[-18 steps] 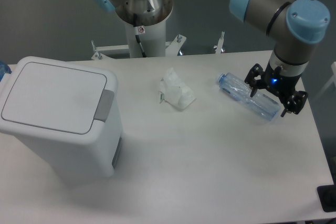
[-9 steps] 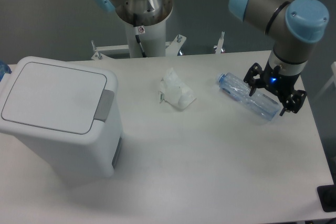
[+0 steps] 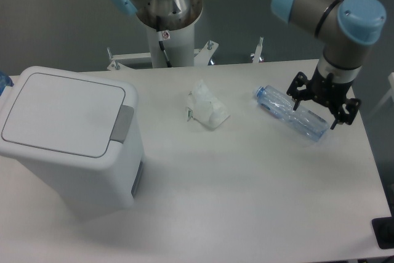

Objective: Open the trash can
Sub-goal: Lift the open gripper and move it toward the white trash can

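The trash can (image 3: 74, 164) is a large white boxy bin at the left of the table. Its flat lid (image 3: 61, 112) is down. The grey push tab (image 3: 123, 124) sits at the lid's right rim. My gripper (image 3: 319, 104) is far off at the right side of the table. It is open, with black fingers spread over a clear plastic bottle (image 3: 280, 106) that lies on its side. It holds nothing.
A crumpled white wrapper (image 3: 208, 108) lies mid-table between the bin and the bottle. The arm's base column (image 3: 166, 23) stands behind the table's back edge. A black object (image 3: 383, 233) sits off the table's front right corner.
My gripper has shifted a little over the bottle. The blue light on its wrist no longer shows. The bin and bottle have not moved.
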Robot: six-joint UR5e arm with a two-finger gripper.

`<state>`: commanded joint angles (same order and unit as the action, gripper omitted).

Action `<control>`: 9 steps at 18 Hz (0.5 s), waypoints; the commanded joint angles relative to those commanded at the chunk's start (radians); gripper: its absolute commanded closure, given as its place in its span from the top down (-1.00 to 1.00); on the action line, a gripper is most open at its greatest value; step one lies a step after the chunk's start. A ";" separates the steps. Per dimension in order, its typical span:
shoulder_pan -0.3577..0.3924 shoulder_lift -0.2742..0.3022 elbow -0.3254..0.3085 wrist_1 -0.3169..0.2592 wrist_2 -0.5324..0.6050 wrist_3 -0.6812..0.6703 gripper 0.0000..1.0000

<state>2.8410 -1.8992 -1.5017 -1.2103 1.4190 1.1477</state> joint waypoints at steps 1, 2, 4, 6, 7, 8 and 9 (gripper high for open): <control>-0.006 0.003 -0.003 0.002 -0.015 -0.031 1.00; -0.011 0.003 -0.006 0.006 -0.040 -0.078 1.00; -0.029 0.003 0.009 0.009 -0.089 -0.210 1.00; -0.058 0.006 0.024 0.008 -0.110 -0.313 1.00; -0.070 0.008 0.026 0.008 -0.127 -0.336 1.00; -0.077 0.009 0.028 0.008 -0.152 -0.364 1.00; -0.080 0.017 0.029 0.008 -0.179 -0.399 1.00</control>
<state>2.7612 -1.8823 -1.4726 -1.2026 1.2397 0.7489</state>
